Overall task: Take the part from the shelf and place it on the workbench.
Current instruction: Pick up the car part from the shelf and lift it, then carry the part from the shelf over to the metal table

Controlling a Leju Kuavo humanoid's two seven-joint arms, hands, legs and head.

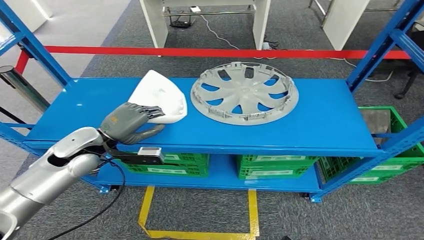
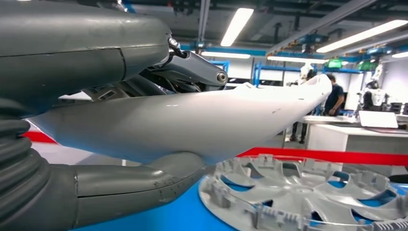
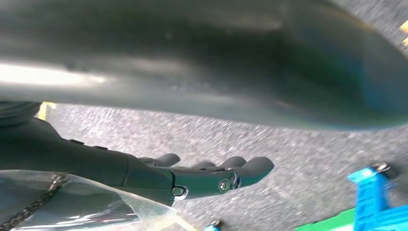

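A white curved shell part (image 1: 161, 94) is held up above the left of the blue shelf top (image 1: 325, 120), beside a grey wheel cover (image 1: 244, 92). My left hand (image 1: 129, 123) grips the near edge of the white part, with its fingers on top and the thumb at the edge below. In the left wrist view the white part (image 2: 192, 120) sits between the dark fingers (image 2: 192, 67) and the thick thumb (image 2: 134, 187), and the wheel cover (image 2: 308, 197) lies just beyond. My right hand (image 3: 207, 174) hangs over the grey floor, fingers stretched out and holding nothing.
Blue uprights frame the shelf at both ends. Green crates (image 1: 272, 166) stand on the lower level and to the right. A red barrier strip (image 1: 200, 52) runs behind the shelf. Yellow floor tape (image 1: 200, 234) marks the carpet in front. White table legs (image 1: 152, 22) stand further back.
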